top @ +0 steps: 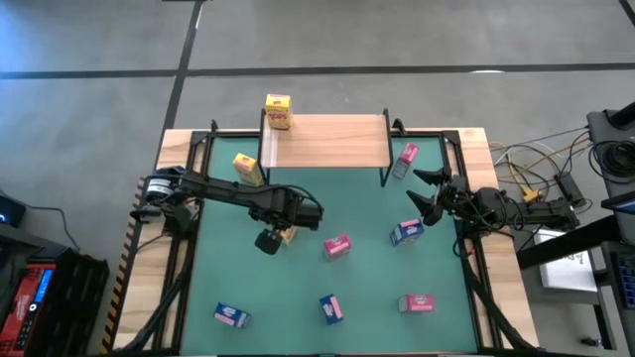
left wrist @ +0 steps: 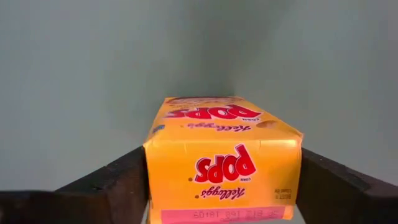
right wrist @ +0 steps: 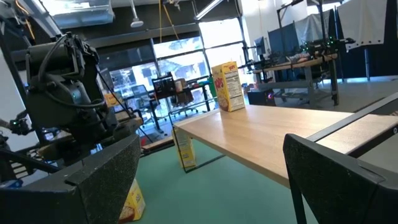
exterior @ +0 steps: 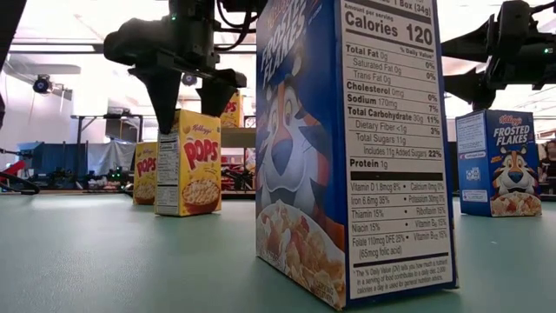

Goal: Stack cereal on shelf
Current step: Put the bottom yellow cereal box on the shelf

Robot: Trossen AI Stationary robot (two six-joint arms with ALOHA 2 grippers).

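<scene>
A yellow cereal box (left wrist: 224, 162) stands upright on the green mat (top: 298, 297), left of centre. My left gripper (exterior: 188, 109) comes down over its top, one finger on each side. A second yellow box (top: 278, 111) stands at the far left corner of the wooden shelf (top: 327, 139). A third (top: 248, 169) stands on the mat by the shelf's left leg. Pink boxes (top: 337, 245) and blue boxes (top: 407, 232) are scattered over the mat. My right gripper (top: 429, 193) waits open at the table's right edge, clear of everything. My left gripper has the yellow box between its two fingers (left wrist: 112, 186), which lie against the two opposite sides (left wrist: 152, 180) at the box's upper end. The fingers come from above, pointing down. The box stands upright with its bottom on the mat.
A blue box (exterior: 356, 148) stands close in front of the low camera and hides the mat's middle. Black frame rails (top: 198, 159) run along the table's sides. More boxes (top: 231, 315) stand along the near edge. Open mat lies between the held box and the shelf.
</scene>
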